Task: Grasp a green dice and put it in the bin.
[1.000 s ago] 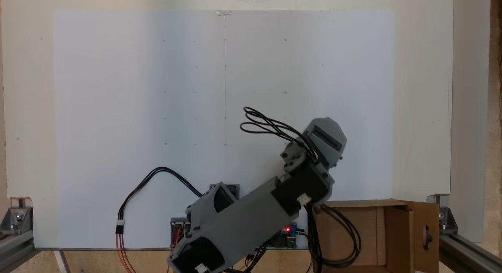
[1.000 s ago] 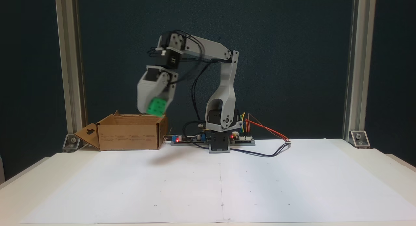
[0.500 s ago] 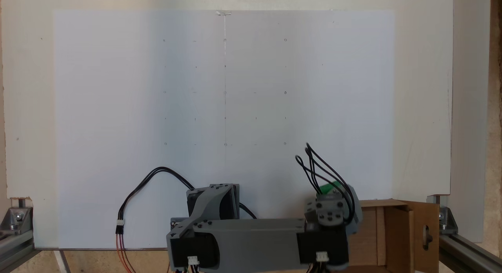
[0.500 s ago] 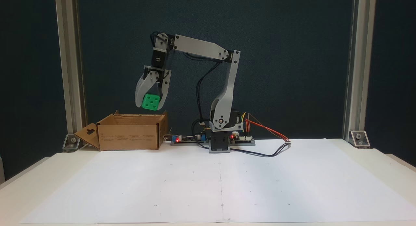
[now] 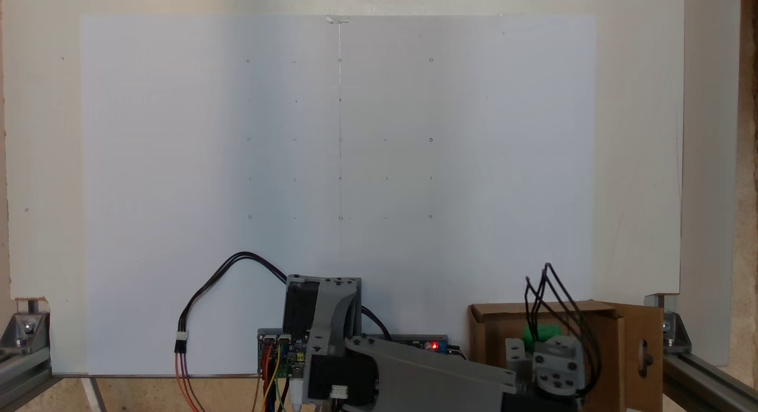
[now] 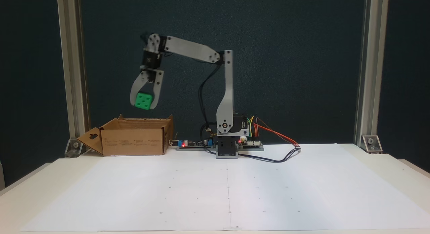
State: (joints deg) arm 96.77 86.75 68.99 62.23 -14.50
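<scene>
Above the cardboard bin (image 6: 133,136), the gripper (image 6: 143,104) hangs with its jaws closed on the green dice (image 6: 143,101), five pips facing the side-on fixed view. Seen from above, the dice (image 5: 543,332) sits over the bin's (image 5: 610,341) open mouth (partly hidden by the wrist and black cables). Grasp and carry look finished; the release into the bin is not yet done.

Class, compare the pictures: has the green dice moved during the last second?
Yes. Held in the gripper, the green dice has shifted left and slightly up in the side-on fixed view, from above the box's right wall to above its opening.
</scene>
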